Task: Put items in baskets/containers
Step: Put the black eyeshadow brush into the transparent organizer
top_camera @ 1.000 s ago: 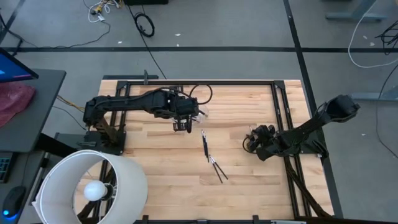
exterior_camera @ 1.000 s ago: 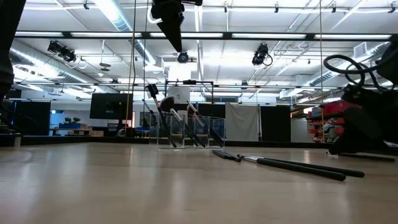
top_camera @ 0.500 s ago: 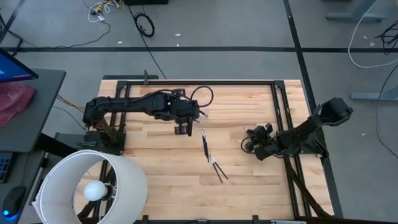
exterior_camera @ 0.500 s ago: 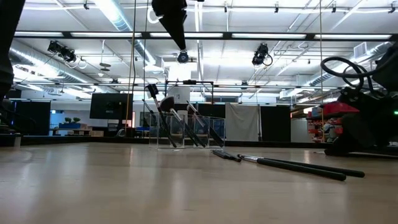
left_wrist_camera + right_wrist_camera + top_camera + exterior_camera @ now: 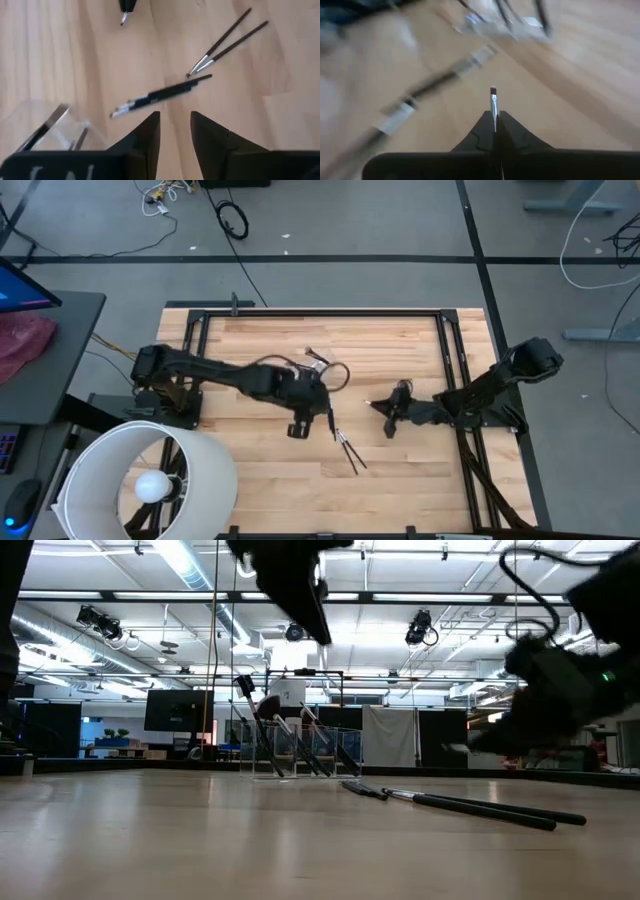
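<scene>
Clear plastic marks the cup (image 5: pixel 290 752), which stands on the far side of the wooden table (image 5: pixel 250 480), and the low view shows several brushes already leaning in it, so a good share of the job looks done. What is left, as far as one can judge: a few loose brushes (image 5: pixel 341 439) lying flat near the middle of the boards, plus one small brush (image 5: pixel 493 102) pinched between the clenched fingers of the right gripper (image 5: pixel 389 413), its tip sticking out past them. The left gripper (image 5: pixel 174 131) hangs above the loose brushes with its fingers parted and nothing between them; it seems lined up for the next pick. In the low view the cup's filling reads plainly, and there the loose brushes (image 5: pixel 470 805) lie in the foreground as dark rods. The high view barely shows the cup, only a faint glint just beyond the left arm, but it alone tells which arm is which and puts the white lampshade (image 5: pixel 150 480) at the near left corner, well apart from the work. The right wrist view shows most clearly that the right gripper carries a brush, and only the left wrist view shows the left fingers empty, with the cup's edge (image 5: pixel 55 122) and three or four brushes (image 5: pixel 165 92) spread beyond them.
</scene>
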### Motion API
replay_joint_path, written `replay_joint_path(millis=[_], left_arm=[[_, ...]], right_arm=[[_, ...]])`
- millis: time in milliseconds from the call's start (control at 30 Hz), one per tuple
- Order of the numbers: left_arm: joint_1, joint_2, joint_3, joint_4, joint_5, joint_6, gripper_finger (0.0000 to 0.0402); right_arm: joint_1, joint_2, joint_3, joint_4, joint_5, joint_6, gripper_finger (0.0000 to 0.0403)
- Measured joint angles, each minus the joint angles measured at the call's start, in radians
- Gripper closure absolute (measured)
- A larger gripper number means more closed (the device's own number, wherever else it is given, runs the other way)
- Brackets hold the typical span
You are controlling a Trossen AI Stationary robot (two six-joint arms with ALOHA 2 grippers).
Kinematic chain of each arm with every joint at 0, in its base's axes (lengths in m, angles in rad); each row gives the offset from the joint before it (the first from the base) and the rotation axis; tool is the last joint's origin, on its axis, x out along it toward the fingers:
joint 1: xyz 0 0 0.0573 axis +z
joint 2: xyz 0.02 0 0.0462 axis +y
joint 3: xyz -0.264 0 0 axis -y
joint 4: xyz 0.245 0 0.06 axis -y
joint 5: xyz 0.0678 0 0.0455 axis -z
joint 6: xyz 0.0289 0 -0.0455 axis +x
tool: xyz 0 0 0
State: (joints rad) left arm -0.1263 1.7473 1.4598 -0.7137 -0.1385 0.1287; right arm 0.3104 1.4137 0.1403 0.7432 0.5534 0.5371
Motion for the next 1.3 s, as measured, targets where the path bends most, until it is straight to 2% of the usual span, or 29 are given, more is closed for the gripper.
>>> replay_joint_path(millis=[100,200,367,600,833,1300], left_arm=[[-0.009,0.001,-0.141,0.264,-0.048,0.063,0.0297],[-0.008,0.001,-0.250,0.507,-0.075,0.120,0.0302],[-0.006,0.001,-0.340,0.702,-0.078,0.178,0.0303],[0.001,0.015,-0.343,0.721,-0.091,0.270,0.0303],[0.002,0.019,-0.343,0.696,-0.131,0.303,0.0303],[0.012,0.018,-0.343,0.611,-0.128,0.250,0.0303]], right_arm=[[-0.041,-0.001,0.059,0.002,-0.070,-0.095,0.0397],[-0.080,0.001,0.128,-0.036,-0.162,-0.112,0.0397],[-0.134,0.024,0.208,-0.073,-0.231,-0.135,0.0397],[-0.202,0.141,0.325,-0.072,-0.395,-0.145,0.0397],[-0.242,0.223,0.408,-0.072,-0.493,-0.135,0.0395],[-0.278,0.220,0.411,-0.036,-0.564,-0.154,0.0394]])
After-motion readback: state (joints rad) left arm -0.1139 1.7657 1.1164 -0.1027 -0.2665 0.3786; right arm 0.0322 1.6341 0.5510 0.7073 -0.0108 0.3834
